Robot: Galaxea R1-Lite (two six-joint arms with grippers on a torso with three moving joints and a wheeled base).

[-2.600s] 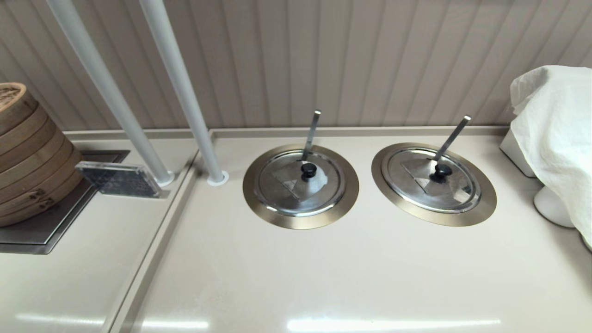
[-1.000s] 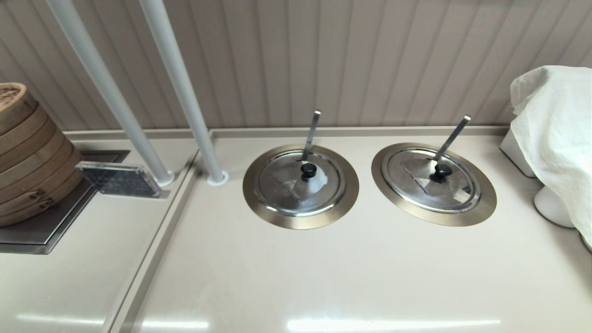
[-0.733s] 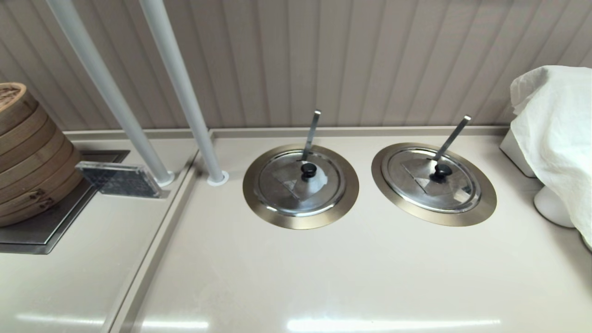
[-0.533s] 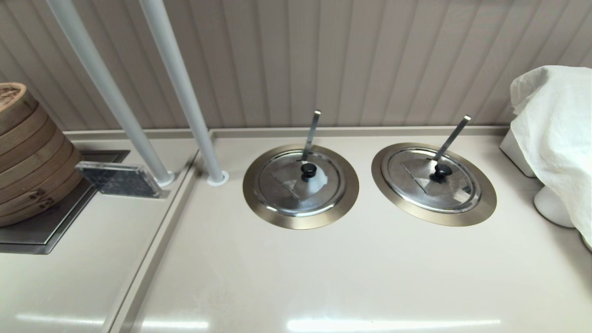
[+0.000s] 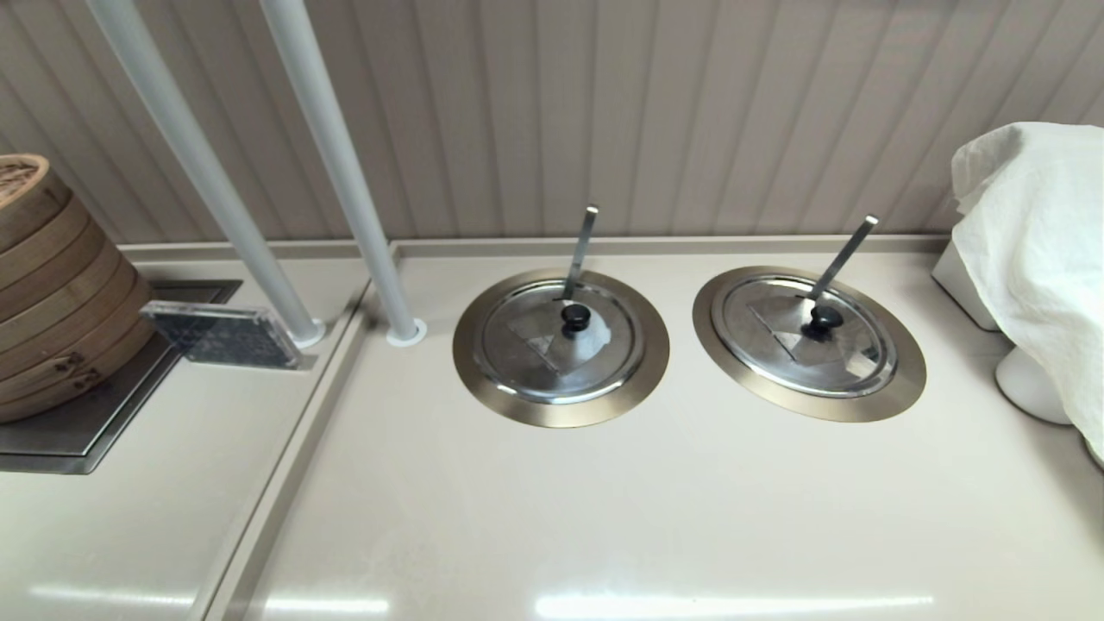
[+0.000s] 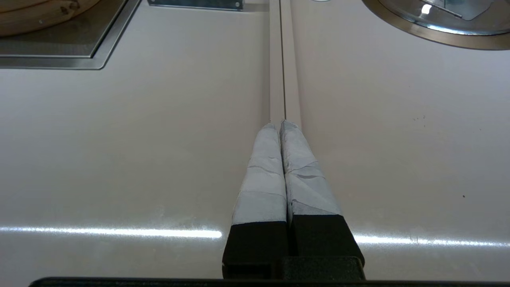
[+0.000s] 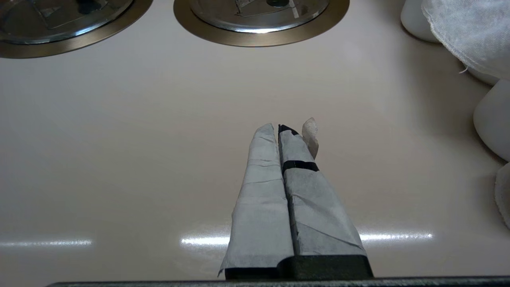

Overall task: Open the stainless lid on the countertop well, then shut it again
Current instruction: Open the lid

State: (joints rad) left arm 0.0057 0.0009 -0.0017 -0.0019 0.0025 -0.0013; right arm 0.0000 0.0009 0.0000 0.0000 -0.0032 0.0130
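The stainless lid [image 5: 832, 362] lies shut on the right-hand countertop well, whose bronze-grey collar [image 5: 908, 366] rings it. The lid is plain steel with a black knob [image 5: 824, 319] and a wedge-shaped flap, and a ladle handle [image 5: 843, 250] sticks up through it. In the right wrist view the lid [image 7: 217, 11] and collar [image 7: 259, 39] lie far ahead of my right gripper [image 7: 277, 128], which is shut and empty over bare counter. My left gripper [image 6: 280, 124] is shut and empty over the counter seam. Neither gripper shows in the head view.
A twin lid [image 5: 535, 362] with a whitish smear by its knob covers the left well. Two slanted grey poles [image 5: 345, 172] rise at the left. Bamboo steamers [image 5: 52, 285] and a dark sign block [image 5: 220, 335] stand far left. A white cloth [image 5: 1035, 250] over white pots [image 5: 1026, 384] is at the right.
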